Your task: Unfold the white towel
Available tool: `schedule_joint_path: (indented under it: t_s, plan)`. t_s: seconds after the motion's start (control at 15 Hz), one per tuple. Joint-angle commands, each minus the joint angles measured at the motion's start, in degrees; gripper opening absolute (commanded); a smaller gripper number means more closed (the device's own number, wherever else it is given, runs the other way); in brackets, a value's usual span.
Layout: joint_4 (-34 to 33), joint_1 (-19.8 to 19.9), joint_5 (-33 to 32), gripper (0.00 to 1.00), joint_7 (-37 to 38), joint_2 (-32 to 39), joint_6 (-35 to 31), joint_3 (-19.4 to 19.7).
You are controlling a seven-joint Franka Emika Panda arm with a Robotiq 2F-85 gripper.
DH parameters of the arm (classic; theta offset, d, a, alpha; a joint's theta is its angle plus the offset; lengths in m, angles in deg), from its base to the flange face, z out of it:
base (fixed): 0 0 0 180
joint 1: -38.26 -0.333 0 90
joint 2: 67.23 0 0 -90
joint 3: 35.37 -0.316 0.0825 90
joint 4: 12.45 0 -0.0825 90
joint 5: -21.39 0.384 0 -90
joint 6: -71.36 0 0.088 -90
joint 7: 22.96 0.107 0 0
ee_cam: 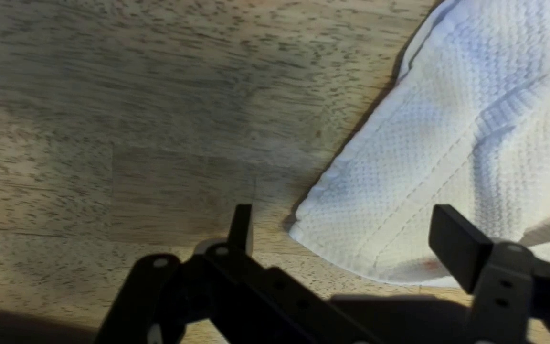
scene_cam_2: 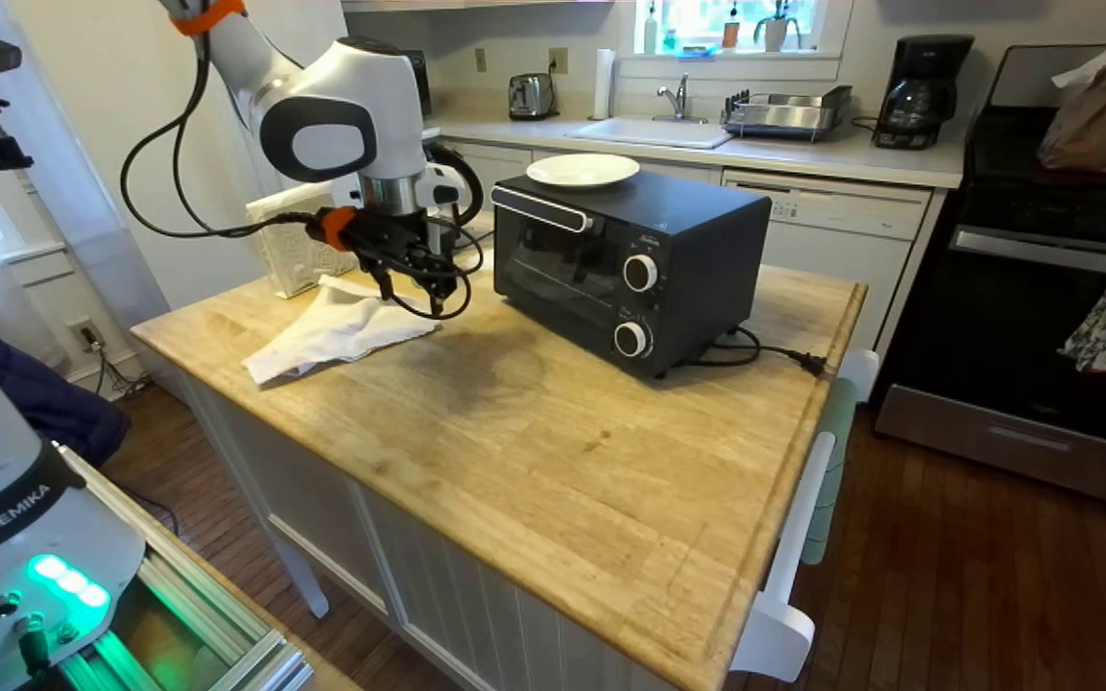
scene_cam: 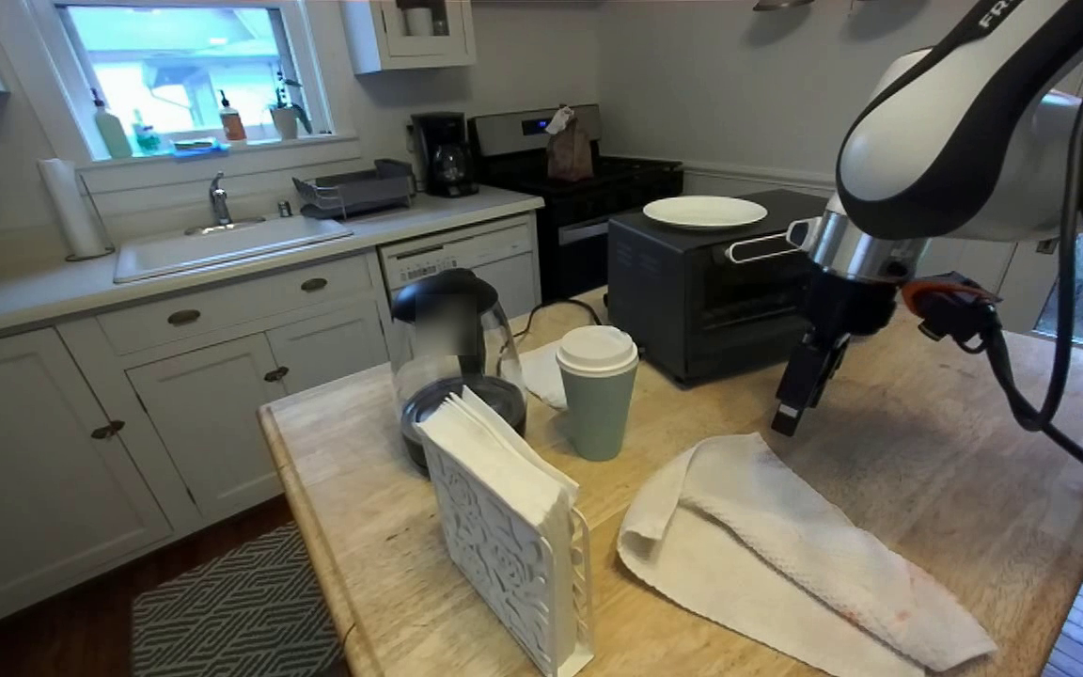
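The white towel lies partly folded on the wooden table, with one flap turned over its top and faint reddish stains. It also shows in an exterior view, beside and partly behind the gripper. My gripper hangs just above the table near the towel's corner on the toaster oven side. It also shows in an exterior view. In the wrist view the gripper is open with nothing held. The towel's corner appears between the fingers, the left finger over bare wood and the right finger over the cloth.
A paper cup with a white lid, a glass kettle and a white napkin holder stand beside the towel. A black toaster oven with a white plate on top stands close to the gripper. The table edge is nearby.
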Motion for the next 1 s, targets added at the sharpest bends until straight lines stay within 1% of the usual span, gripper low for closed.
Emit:
schedule_joint_path:
  t_s: [0.0, 0.07, 0.13, 0.2, 0.4, 0.47, 0.6, 0.73, 0.8, 0.87, 0.93]
  plan:
    - [-3.62, 3.27, 1.60, 0.88, -2.37, 4.74, -1.34, -3.39]
    - [-4.14, 4.08, 1.59, 0.88, -2.46, 5.56, -1.49, -4.11]
    - [-4.83, 5.11, 2.17, 0.85, -3.08, 6.37, -1.19, -4.95]
    - [-5.30, 5.92, 1.95, 0.86, -3.24, 7.12, -1.40, -5.54]
    - [-6.86, 8.44, 2.27, 0.79, -4.07, 9.15, -1.34, -7.57]
    - [-7.22, 9.19, 2.27, 0.74, -4.35, 9.63, -1.35, -8.20]
    - [-7.99, 10.27, 2.01, 0.57, -4.45, 10.55, -1.44, -9.26]
    - [-8.54, 11.13, 1.98, 0.49, -4.63, 11.37, -2.02, -10.23]
    - [-8.83, 11.51, 1.93, 0.49, -4.68, 11.65, -2.02, -10.67]
    - [-9.01, 11.72, 1.71, 0.52, -4.72, 11.98, -2.39, -11.01]
    - [-9.15, 11.88, 1.43, 0.52, -4.70, 12.28, -2.71, -11.26]
